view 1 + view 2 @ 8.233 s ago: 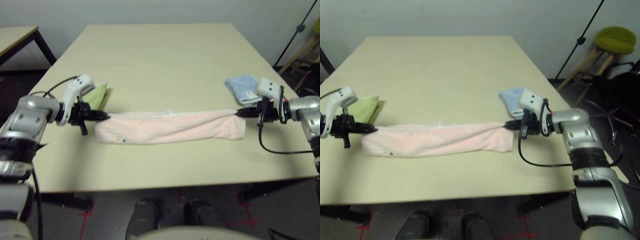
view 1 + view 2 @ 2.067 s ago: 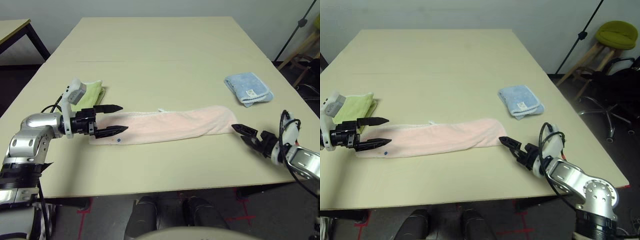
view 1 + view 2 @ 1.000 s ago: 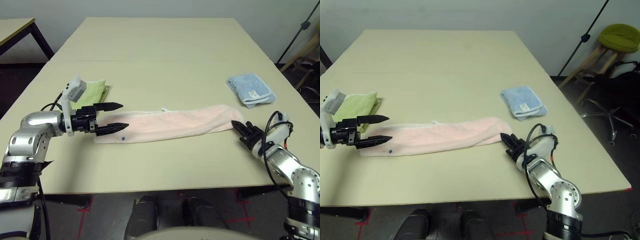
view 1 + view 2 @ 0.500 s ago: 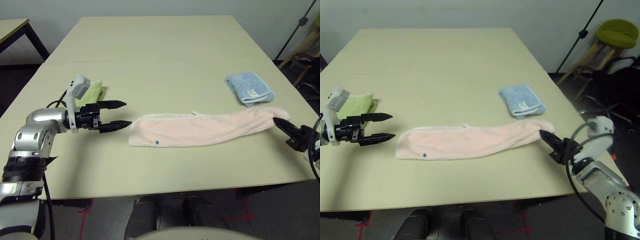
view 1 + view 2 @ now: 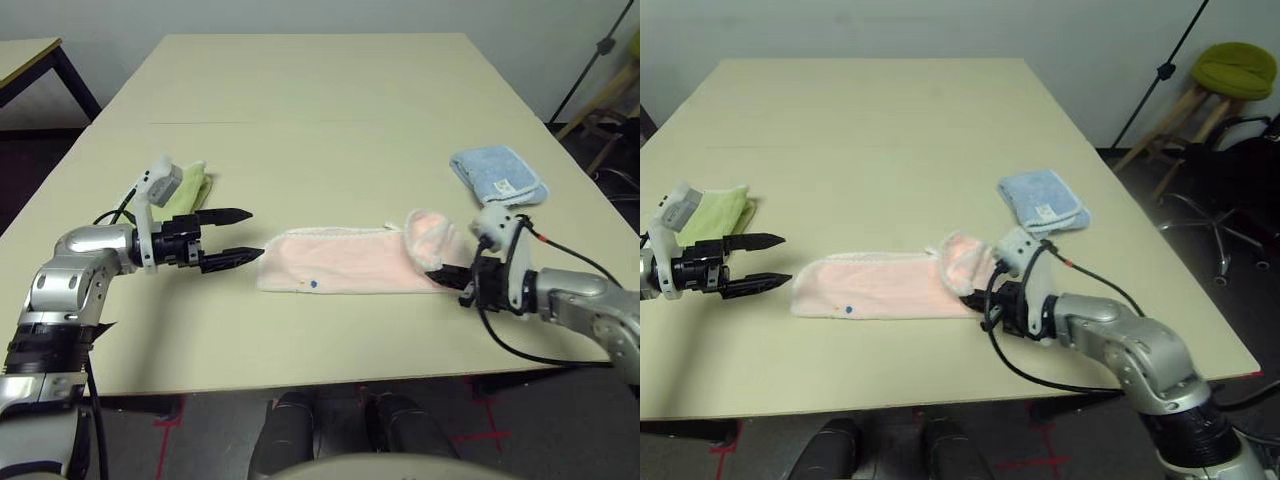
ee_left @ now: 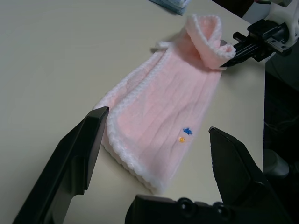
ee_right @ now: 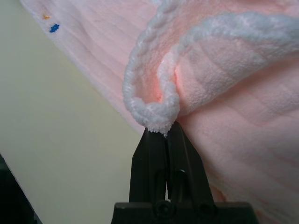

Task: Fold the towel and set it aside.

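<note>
The pale pink towel (image 5: 340,272) lies as a long folded strip across the middle of the table, a small blue motif (image 5: 314,284) near its left end. Its right end (image 5: 432,232) is lifted and curled back over the strip. My right gripper (image 5: 447,276) is shut on that end's white bobbled edge; the right wrist view has the closed fingertips (image 7: 161,133) pinching the rim. My left gripper (image 5: 255,233) stands open just left of the towel's left end, not touching it. In the left wrist view, that end lies between its spread fingers (image 6: 79,154).
A yellow-green folded cloth (image 5: 190,188) lies behind my left gripper. A light-blue folded cloth (image 5: 498,178) sits at the right, beyond my right arm. The table's front edge (image 5: 320,378) runs close below the towel. A stool (image 5: 1232,72) stands off to the right.
My right gripper has carried the towel's right end leftward from the table's right side, curling it back over the strip. The towel's left end and my left gripper have both moved, and the gripper has opened and let go.
</note>
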{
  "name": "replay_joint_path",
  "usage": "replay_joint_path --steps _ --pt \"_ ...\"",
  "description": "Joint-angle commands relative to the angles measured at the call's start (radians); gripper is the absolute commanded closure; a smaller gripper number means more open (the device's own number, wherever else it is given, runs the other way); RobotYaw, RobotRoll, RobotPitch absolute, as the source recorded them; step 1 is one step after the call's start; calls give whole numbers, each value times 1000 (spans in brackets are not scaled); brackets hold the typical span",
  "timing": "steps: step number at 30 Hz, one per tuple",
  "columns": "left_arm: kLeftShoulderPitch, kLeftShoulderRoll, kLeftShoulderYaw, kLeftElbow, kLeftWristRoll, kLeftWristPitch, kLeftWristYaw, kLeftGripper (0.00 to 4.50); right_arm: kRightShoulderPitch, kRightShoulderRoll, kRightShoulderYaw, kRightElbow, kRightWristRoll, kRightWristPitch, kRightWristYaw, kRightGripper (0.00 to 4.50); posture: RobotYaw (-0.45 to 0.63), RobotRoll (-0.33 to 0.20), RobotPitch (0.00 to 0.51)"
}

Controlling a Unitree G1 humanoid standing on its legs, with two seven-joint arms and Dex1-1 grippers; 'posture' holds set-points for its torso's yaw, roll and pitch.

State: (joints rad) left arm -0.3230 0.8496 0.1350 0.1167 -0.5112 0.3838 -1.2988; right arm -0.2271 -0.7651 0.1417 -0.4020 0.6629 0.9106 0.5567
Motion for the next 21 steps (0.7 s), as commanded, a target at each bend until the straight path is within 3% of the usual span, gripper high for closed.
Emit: replay_joint_path --steps 1,6,9,14,19,20,21 --pt "12 -2 7 -21 -4 10 13 0 -16 22 44 24 -53 19 1 4469 135 0 119" --pt "5 -13 -3 -25 -3 12 22 0 -42 77 92 37 -109 22 5 4469 133 0 117" --pt "-5 -19 -10 -39 -10 40 34 0 -63 94 91 23 -110 49 15 3865 132 0 117" --pt "-54 -12 -32 -64 14 141 112 0 -102 -43 48 -63 -55 83 177 2039 121 0 118" --pt "-164 -31 -89 -156 6 233 166 0 -164 -199 -126 -56 103 134 370 299 117 0 117" --pt "-188 -40 -102 -174 -5 258 170 0 -179 -224 -160 -40 125 140 398 25 110 0 116" --pt "-222 -67 -121 -198 -16 271 176 0 -192 -249 -199 5 118 120 416 25 110 0 116"
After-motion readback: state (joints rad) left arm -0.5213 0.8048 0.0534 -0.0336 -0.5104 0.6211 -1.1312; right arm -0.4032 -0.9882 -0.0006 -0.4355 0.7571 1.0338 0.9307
